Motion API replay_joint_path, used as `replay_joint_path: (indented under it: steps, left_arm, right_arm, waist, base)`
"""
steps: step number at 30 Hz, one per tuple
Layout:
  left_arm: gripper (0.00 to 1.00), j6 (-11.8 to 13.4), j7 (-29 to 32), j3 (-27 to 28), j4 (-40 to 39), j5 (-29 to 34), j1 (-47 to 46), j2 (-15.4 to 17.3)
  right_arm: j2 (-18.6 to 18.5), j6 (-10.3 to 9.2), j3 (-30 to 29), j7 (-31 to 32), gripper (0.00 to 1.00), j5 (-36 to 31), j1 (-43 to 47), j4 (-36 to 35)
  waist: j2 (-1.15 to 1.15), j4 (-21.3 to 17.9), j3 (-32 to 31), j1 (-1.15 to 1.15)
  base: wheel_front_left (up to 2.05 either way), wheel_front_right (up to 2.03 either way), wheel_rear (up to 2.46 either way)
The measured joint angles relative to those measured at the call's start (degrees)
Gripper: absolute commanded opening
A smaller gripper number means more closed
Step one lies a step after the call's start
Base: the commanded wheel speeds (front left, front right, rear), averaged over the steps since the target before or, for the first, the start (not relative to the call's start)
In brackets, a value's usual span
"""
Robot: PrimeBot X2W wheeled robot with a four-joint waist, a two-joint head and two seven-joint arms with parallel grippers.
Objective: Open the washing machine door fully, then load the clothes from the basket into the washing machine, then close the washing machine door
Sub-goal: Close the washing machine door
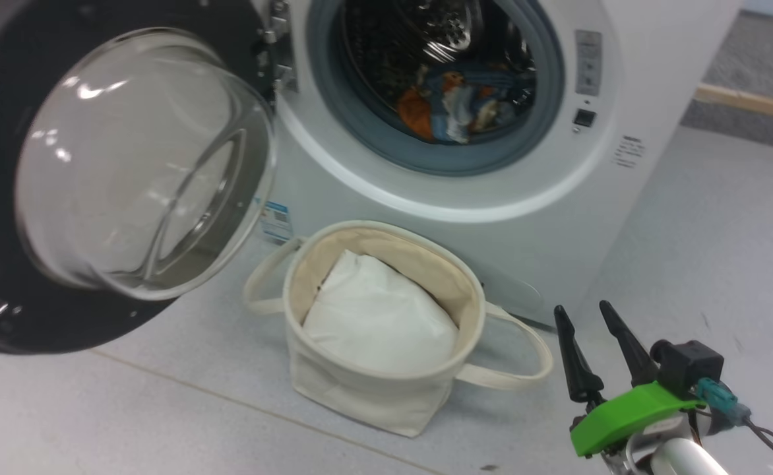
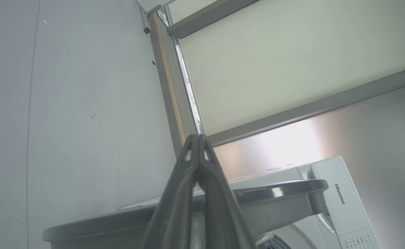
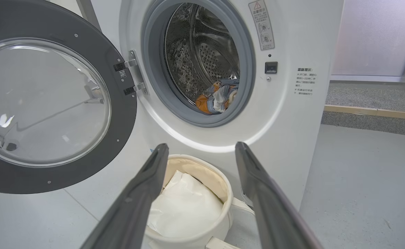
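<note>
The washing machine [image 1: 531,218] [image 3: 292,114] stands with its round black-rimmed door [image 1: 4,218] [image 3: 123,114] swung wide to the left. Blue and orange clothes [image 1: 459,102] [image 3: 218,98] lie low in the steel drum. In front of the machine sits the cream basket [image 1: 367,389] [image 3: 225,193], holding just a plain white pad [image 1: 380,313]. My right gripper [image 1: 587,320] [image 3: 199,152] is open, empty, hovering right of and nearer me than the basket, fingers aimed at the machine. My left gripper [image 2: 198,140] is shut with nothing in it, left of the door's dark edge [image 2: 278,193].
Pale grey floor [image 1: 723,251] spreads to the right of the machine. A wooden skirting strip and a grey carpeted step [image 1: 749,72] run along the far right. The basket's loop handles [image 1: 512,369] hang out to either side.
</note>
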Motion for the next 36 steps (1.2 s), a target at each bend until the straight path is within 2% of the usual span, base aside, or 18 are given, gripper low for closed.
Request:
replay_joint_path:
  steps: [4, 11, 17, 20, 21, 26, 32, 36]
  left_arm:
    - [0.0, -0.8, 2.8, 1.1, 4.4, -1.3, -1.2, 2.6]
    - [0.0, -2.6, 8.3, 1.3, 8.9, -3.1, -2.8, 4.3]
    - [0.0, -3.2, 20.6, -1.3, 10.3, -3.7, -3.4, 5.4]
    - [0.0, -3.7, 26.0, -3.5, 10.3, -3.7, -3.3, 3.8]
    - [0.0, -3.7, 26.0, -3.5, 10.3, -3.7, -3.3, 3.8]
    - [0.0, -4.4, 36.2, -7.4, 7.9, -4.3, -2.2, -0.7]
    - [0.0, -4.6, 43.5, -11.0, -0.1, -5.1, 1.5, -5.9]
    - [0.0, -2.8, 47.5, -12.9, -7.3, -5.1, 5.5, -8.5]
  right_arm:
    - [-0.8, 0.0, 0.1, 0.0, 1.0, -0.1, -0.3, -0.2]
    - [-1.9, 0.0, 0.0, 0.0, 1.0, -0.4, -1.7, -0.3]
    - [-2.0, 0.0, -0.1, 0.0, 1.0, -0.4, -1.8, -0.3]
    - [-1.9, 0.0, -0.3, 0.0, 1.0, -0.4, -1.7, -0.3]
    - [-1.9, 0.0, -0.3, 0.0, 1.0, -0.4, -1.7, -0.3]
    - [-1.0, 0.0, -0.3, 0.0, 1.0, -0.4, -1.1, -0.6]
    - [0.2, 0.0, -0.2, 0.0, 1.0, -0.3, -0.4, -0.6]
    - [0.9, 0.0, -0.2, 0.0, 1.0, -0.3, 0.1, -0.5]
  waist:
    - [0.0, -2.8, 1.5, 0.0]
    - [0.0, -5.9, 3.9, 0.01]
    - [0.0, -5.3, 3.7, 0.0]
    - [0.0, -4.2, 3.2, 0.0]
    - [0.0, -4.2, 3.2, 0.0]
    - [0.0, -1.9, 2.0, 0.0]
    - [0.0, 0.5, 0.4, -0.01]
    - [0.0, 0.3, -0.4, -0.01]
  base:
    - [0.0, 0.0, 0.0]
    - [0.0, 0.0, 0.0]
    - [0.0, 0.0, 0.0]
    - [0.0, 0.0, 0.0]
    - [0.0, 0.0, 0.0]
    - [0.0, 0.0, 0.0]
    - [0.0, 0.0, 0.0]
    - [0.0, 0.0, 0.0]
